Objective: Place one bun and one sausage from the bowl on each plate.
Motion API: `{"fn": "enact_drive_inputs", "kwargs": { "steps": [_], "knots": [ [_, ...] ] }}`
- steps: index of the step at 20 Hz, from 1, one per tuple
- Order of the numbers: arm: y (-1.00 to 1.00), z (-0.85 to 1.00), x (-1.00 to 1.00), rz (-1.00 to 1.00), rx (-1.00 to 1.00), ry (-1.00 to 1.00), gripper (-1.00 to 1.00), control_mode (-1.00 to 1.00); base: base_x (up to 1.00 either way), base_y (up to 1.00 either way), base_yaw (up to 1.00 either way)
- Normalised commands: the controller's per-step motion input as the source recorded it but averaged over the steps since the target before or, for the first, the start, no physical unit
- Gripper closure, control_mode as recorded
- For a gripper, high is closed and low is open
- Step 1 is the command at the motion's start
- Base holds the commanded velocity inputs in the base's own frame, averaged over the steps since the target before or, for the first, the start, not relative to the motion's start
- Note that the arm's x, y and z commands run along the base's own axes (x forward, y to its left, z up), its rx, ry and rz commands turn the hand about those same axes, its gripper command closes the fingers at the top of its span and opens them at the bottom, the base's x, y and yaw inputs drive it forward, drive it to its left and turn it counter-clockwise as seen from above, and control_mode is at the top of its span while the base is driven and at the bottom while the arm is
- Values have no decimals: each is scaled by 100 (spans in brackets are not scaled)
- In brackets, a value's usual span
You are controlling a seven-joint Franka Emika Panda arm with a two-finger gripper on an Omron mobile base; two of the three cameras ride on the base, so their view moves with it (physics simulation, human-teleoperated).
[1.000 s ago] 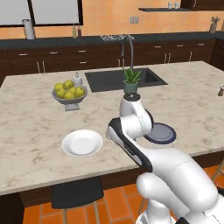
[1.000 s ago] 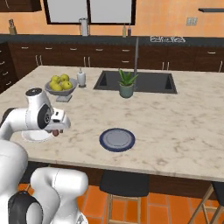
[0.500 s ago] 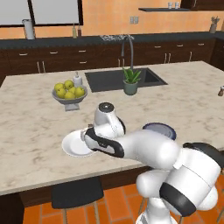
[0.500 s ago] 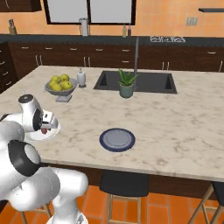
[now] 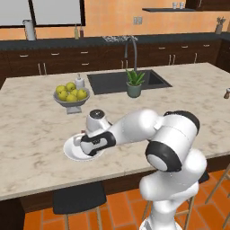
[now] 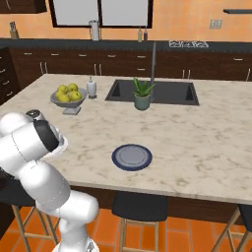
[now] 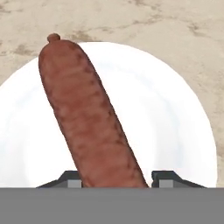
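Note:
In the hand view a reddish-brown sausage (image 7: pixel 87 113) runs up from between the tips of my gripper (image 7: pixel 120 178), which is shut on its near end. It hangs just over the plain white plate (image 7: pixel 170 109). From the left base view my gripper (image 5: pixel 81 144) is low over that white plate (image 5: pixel 71 152) near the counter's front edge. The grey-blue plate (image 6: pixel 132 156) with a dark rim lies bare further right along the counter. The bowl and the buns are out of view.
A grey footed bowl of yellow-green fruit (image 5: pixel 71 96) stands behind the white plate, with a small soap bottle (image 5: pixel 80 82) beside it. A potted plant (image 5: pixel 134 83) sits at the sink's (image 5: pixel 148 80) front edge. Stools stand below the counter's front.
My arm has swung left and down across the counter, carrying the sausage from above to just over the white plate. The plates and fruit bowl have stayed put.

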Motion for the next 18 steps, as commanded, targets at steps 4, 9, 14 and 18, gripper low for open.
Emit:
{"fn": "enact_drive_inputs", "kwargs": {
  "steps": [4, 9, 14, 18],
  "knots": [
    [0, 3, 0, 0, 0, 1, -100, -100, 0, 0, 0],
    [-18, 47, -29, -3, 0, 0, -100, -100, 0, 0, 0],
    [-84, 85, -100, -8, 0, 1, -100, -100, 0, 0, 0],
    [-100, 37, -100, 0, 0, 8, -100, -100, 0, 0, 0]
  ]
}}
